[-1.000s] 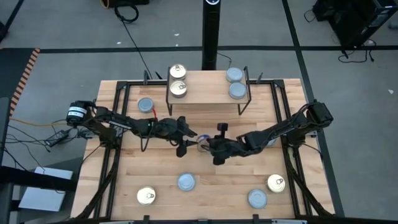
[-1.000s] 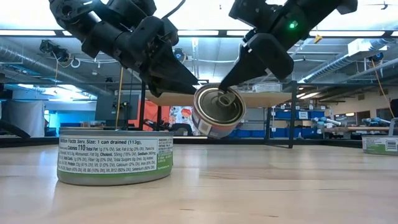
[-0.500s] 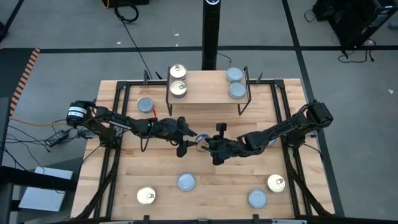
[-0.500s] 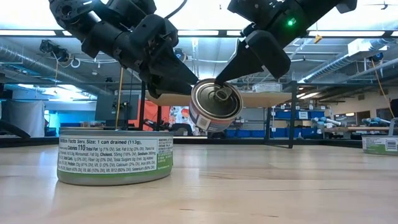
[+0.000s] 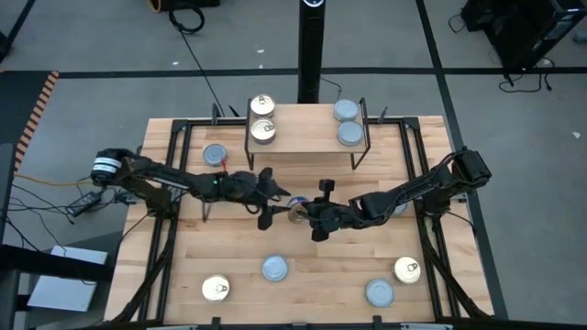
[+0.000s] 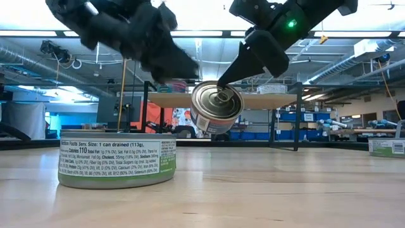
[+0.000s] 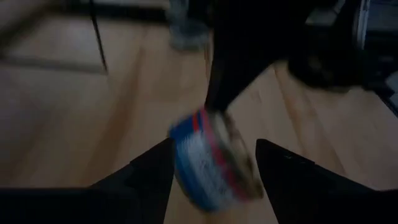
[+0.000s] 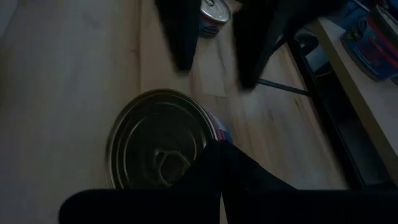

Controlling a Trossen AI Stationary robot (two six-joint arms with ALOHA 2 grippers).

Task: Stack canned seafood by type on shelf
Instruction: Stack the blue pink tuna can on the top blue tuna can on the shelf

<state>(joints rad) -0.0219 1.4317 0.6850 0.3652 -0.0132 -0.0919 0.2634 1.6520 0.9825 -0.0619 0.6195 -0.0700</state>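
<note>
Tin (image 6: pixel 217 107) in right gripper (image 6: pixel 223 81)

Small light-wood shelf (image 5: pixel 307 137) on thin black legs at table's far edge. On it: two gold pull-tab tins (image 5: pixel 262 118) at left end, two blue-grey tins (image 5: pixel 348 122) at right end. One gold-top tin w/ blue-red label (image 6: pixel 217 107) off the table at centre, tipped on edge, top facing camera. Loose on table: blue-grey tin (image 5: pixel 215 155) far left, gold tin (image 5: pixel 215 290) near left, blue-grey (image 5: pixel 275 269) near centre, blue-grey (image 5: pixel 379 292) and gold (image 5: pixel 408 269) near right.
</note>
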